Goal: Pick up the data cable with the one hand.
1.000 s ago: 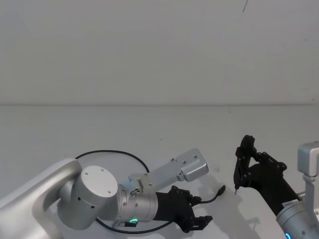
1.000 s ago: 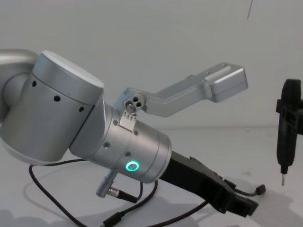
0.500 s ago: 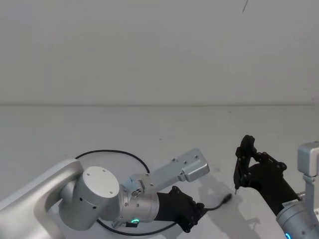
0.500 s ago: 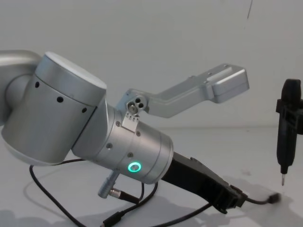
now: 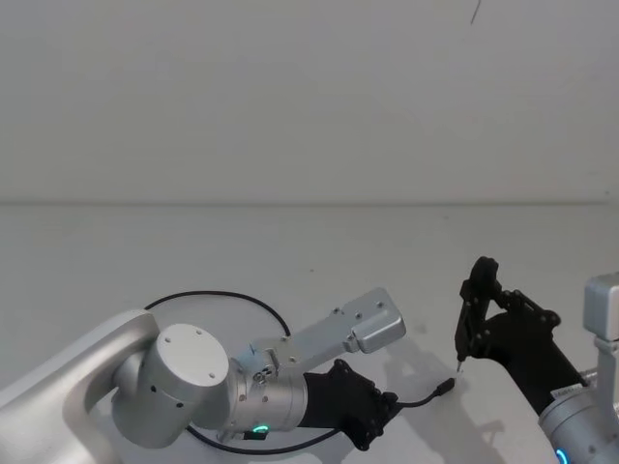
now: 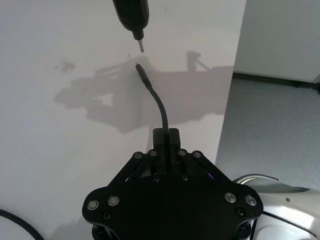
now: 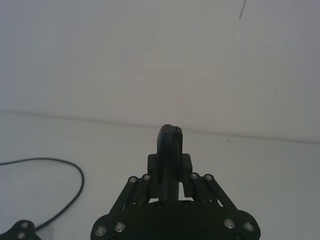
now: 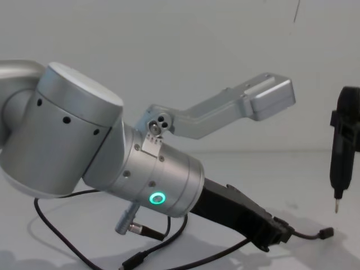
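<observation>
Left gripper (image 6: 166, 137) is clamping tight on the data cable (image 6: 159, 106), plug (image 8: 326, 232) poking out just beside the tip of the tool (image 8: 344, 149); right gripper (image 7: 170, 167) is squeezing that tool.

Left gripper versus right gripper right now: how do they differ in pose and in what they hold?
The left gripper lies low, nearly flat along the table; the right gripper is raised above it. The left gripper's fingers pinch the data cable just behind its plug; the right gripper holds a slim black tool upright, metal tip down. Both are black and shut.
</observation>
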